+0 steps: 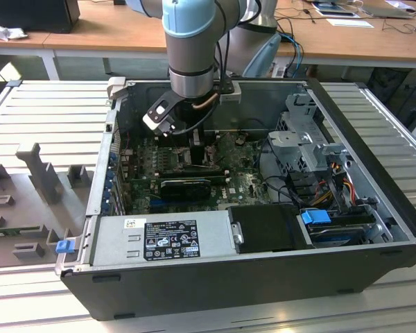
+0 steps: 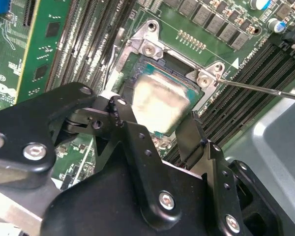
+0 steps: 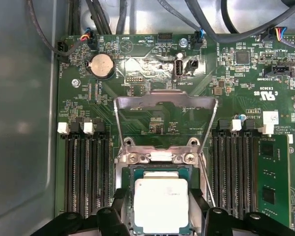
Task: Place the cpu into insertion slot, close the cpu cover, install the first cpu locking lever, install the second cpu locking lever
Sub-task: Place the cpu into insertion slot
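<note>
One cpu [image 2: 160, 101] corner hides behind pincer [image 2: 155, 120].

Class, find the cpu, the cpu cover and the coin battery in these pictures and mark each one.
cpu [image 3: 161, 204]: first wrist view, middle of its silvery top.
cpu cover [image 3: 165, 101]: first wrist view, end bar of the open frame.
coin battery [image 3: 101, 65]: first wrist view, centre of its round face.

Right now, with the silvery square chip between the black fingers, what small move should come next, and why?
Probably close the black gripper on the silvery square cpu: it sits in the dark square insertion slot between the open fingers, and the silvery metal-frame cpu cover lies open.
</note>
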### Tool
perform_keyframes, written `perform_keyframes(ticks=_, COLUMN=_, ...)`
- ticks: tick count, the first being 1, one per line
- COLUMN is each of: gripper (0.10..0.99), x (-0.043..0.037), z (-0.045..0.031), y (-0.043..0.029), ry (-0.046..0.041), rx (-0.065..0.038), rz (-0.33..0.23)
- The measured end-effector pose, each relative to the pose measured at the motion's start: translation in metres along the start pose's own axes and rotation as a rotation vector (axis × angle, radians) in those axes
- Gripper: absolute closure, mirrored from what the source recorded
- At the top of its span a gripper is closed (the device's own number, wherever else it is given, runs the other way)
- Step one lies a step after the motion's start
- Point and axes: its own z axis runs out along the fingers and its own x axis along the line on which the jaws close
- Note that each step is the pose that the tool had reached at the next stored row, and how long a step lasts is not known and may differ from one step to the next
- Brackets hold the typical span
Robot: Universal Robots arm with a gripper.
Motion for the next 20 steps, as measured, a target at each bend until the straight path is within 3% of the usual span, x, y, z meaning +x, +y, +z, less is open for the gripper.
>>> perform_keyframes(ticks=15, gripper=0.482, x=-0.0046, z=-0.0001, y=0.0002, ry=-0.0005, rx=0.0, rz=0.005)
perform_keyframes(ticks=20, gripper=0.482, x=-0.0047, z=-0.0001, y=0.0002, ry=-0.0109, rx=0.0, rz=0.005)
